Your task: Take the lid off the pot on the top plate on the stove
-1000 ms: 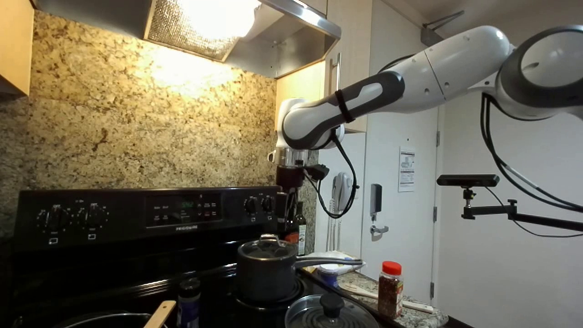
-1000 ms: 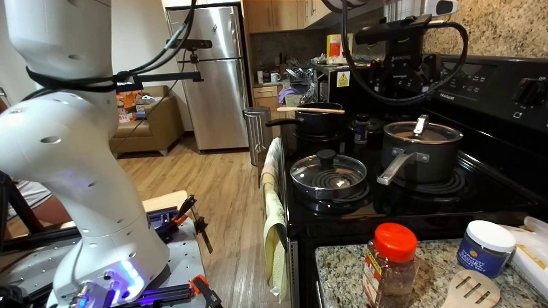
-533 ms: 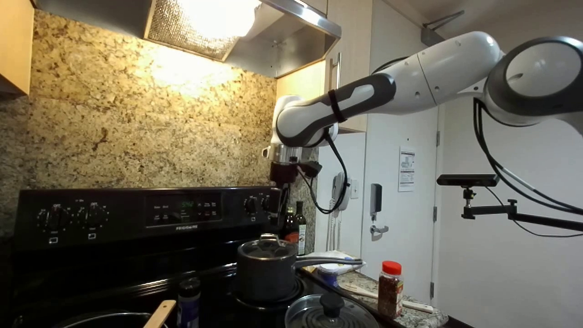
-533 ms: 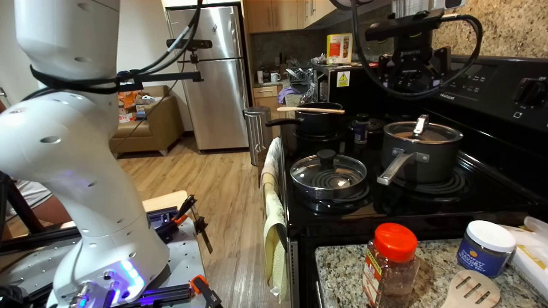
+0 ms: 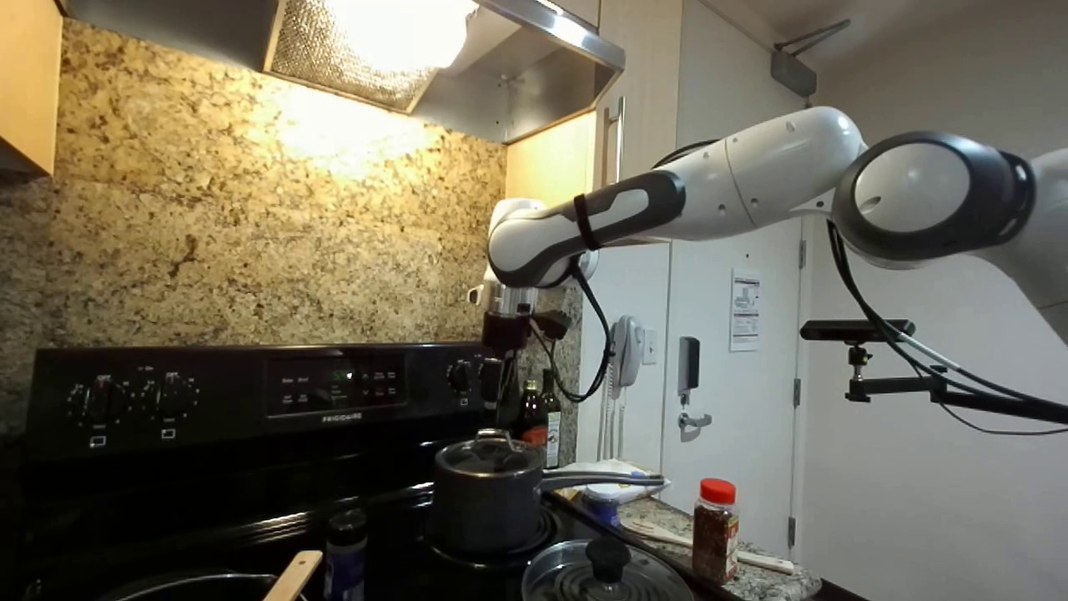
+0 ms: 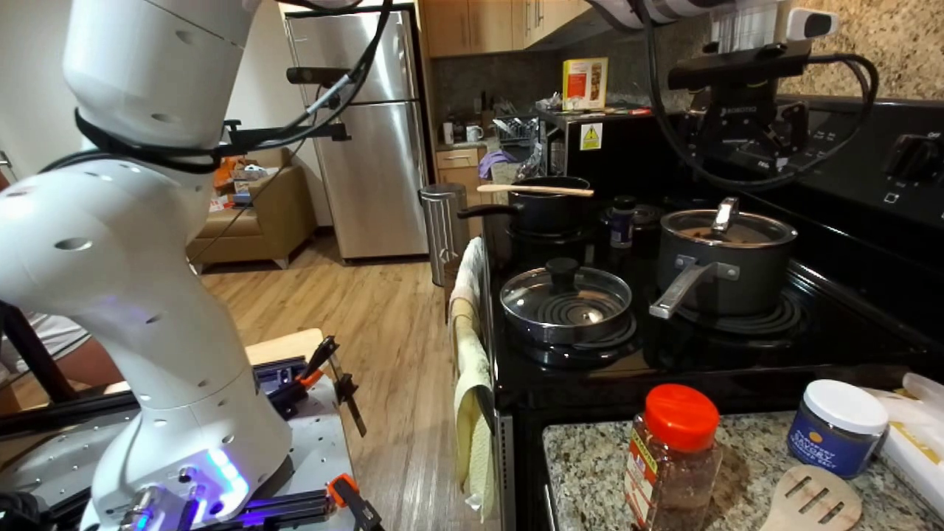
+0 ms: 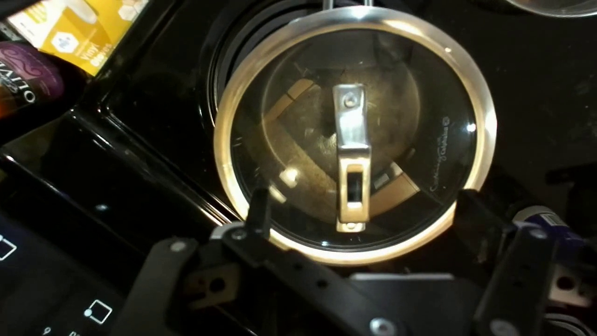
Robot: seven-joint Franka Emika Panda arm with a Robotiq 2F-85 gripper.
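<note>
In 0.5 s our gripper [image 7: 364, 198] has dropped and shifted toward the far side of the stove [image 6: 833, 346], fingers [image 7: 258, 214] wide apart, holding nothing. The lid [image 7: 396, 130] sits on the pot [image 6: 745, 287], far right; we judge this brings us nearer gripping the lid's handle [image 7: 353, 158].

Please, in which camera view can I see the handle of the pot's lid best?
The wrist view: it looks down on the handle, large, in its full length, with nothing in front of it. In both exterior views the handle is smaller and more from the side, standing up from the glass lid.
</note>
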